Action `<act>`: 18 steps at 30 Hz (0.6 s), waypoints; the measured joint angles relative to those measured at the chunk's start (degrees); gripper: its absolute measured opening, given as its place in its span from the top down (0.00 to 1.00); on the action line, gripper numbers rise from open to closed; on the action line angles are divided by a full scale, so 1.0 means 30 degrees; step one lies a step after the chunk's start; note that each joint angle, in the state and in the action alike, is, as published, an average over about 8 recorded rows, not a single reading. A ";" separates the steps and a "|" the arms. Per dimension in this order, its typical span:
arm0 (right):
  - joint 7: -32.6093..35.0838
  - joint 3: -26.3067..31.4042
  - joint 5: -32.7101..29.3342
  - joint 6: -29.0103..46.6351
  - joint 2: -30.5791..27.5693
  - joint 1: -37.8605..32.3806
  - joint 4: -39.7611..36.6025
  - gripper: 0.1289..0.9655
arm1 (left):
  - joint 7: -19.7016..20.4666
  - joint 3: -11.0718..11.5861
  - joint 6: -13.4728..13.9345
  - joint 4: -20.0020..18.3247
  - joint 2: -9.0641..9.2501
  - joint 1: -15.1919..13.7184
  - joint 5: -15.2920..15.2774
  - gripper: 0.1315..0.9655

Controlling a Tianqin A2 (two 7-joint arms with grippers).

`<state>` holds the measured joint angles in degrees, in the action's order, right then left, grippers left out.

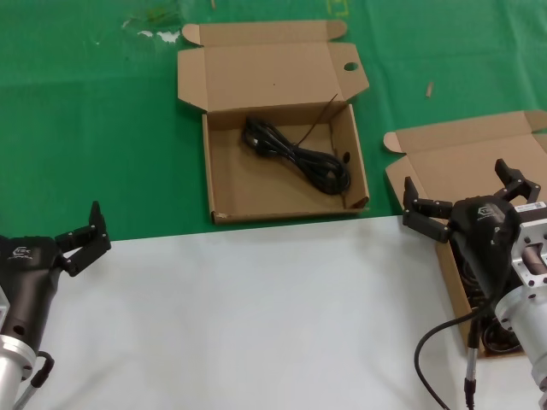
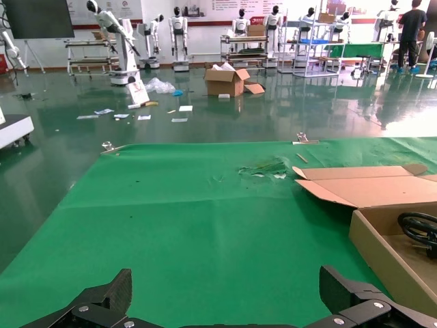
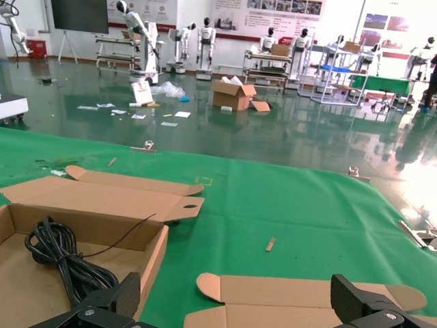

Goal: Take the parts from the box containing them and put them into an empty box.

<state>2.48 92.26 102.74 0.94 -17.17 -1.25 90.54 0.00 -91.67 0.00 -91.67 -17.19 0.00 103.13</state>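
Observation:
The box with a round hole (image 1: 351, 66) in its lid flap stands open at the middle back (image 1: 286, 212); one bundle of black cords (image 1: 299, 156) lies inside it. The plain box (image 1: 461, 158) stands open at the right. My right gripper (image 1: 457, 190) hovers over it, open and empty, hiding most of its inside; dark cords (image 1: 497, 338) show partly beneath the arm. The right wrist view shows my right gripper (image 3: 235, 297) above the plain box's lid (image 3: 307, 301), with the holed box (image 3: 153, 249) and its cords (image 3: 61, 256) beside. My left gripper (image 1: 81, 232) is parked open at the near left.
Green cloth (image 1: 102, 128) covers the far half of the table, a white surface (image 1: 256, 307) the near half. My own black cable (image 1: 427, 359) loops under the right arm. The left wrist view shows my left gripper (image 2: 225, 290) over the cloth, the holed box (image 2: 382, 253) to one side.

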 joint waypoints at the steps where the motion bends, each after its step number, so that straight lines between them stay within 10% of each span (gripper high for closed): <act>1: 0.0000 0.0000 0.0000 0.0000 0.0000 0.0000 0.0000 0.00 | 0.0000 0.0000 0.0000 0.0000 0.0000 0.0000 0.0000 0.00; 18: 0.0000 0.0000 0.0000 0.0000 0.0000 0.0000 0.0000 0.00 | 0.0000 0.0000 0.0000 0.0000 0.0000 0.0000 0.0000 0.00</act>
<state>2.48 92.26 102.74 0.94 -17.17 -1.26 90.54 0.00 -91.67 0.00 -91.67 -17.19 0.00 103.13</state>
